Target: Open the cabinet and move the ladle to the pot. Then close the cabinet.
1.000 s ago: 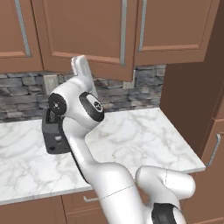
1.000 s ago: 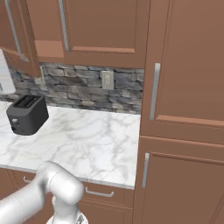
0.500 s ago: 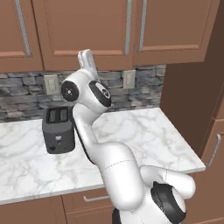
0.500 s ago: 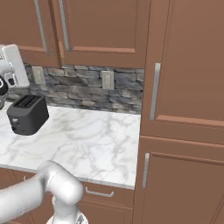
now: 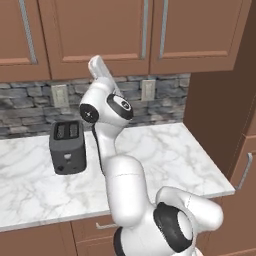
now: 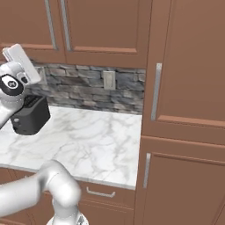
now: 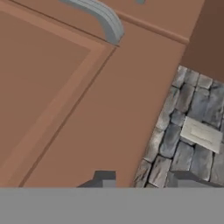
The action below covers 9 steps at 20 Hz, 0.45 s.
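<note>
The brown wooden cabinet [image 5: 95, 30] hangs over the counter with its doors flush and its long silver handles [image 5: 145, 27] upright. My arm reaches up from the counter toward the doors' lower edge [image 6: 17, 61]. In the hand view my gripper [image 7: 144, 179] is open, its dark fingertips [image 7: 105, 177] apart with nothing between them. It points at the lower corner of a cabinet door [image 7: 109, 109], just below the curved end of a handle [image 7: 103, 19]. The ladle and the pot are out of view.
A black toaster [image 5: 67, 147] stands on the marble counter [image 5: 165, 155] left of my arm. Wall outlets [image 5: 147, 90] sit in the stone backsplash. A tall cabinet [image 6: 184, 88] bounds the counter on the right, with drawers [image 6: 101, 193] below.
A cabinet door that stood swung out a second ago is now flush with the others. My arm has straightened and lifted toward the doors. The toaster has stayed put.
</note>
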Motion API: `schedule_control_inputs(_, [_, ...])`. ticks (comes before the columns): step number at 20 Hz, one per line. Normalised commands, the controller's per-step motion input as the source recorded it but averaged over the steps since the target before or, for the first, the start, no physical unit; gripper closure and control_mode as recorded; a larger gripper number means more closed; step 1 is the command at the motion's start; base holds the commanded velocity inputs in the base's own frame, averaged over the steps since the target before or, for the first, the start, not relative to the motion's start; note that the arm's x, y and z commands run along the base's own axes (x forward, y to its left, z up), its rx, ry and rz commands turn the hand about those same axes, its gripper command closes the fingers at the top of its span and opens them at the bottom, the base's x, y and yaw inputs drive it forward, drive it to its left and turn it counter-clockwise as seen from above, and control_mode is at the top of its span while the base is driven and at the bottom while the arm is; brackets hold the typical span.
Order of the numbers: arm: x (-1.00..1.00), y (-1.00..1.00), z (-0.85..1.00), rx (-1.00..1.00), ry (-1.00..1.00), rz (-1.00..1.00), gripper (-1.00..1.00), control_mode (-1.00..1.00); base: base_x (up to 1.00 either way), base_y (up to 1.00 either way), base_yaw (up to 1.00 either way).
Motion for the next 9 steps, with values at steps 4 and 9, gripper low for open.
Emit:
schedule_control_inputs(4, [0.88,-0.13,0.0,0.04,-0.26,0.0,-1.0,-1.0,0.0,0.0,0.0])
schedule_control_inputs(9, [0.71,-0.24,0.02,0.14,-0.04,0.0,-1.0,-1.0,0.0,0.0,0.0])
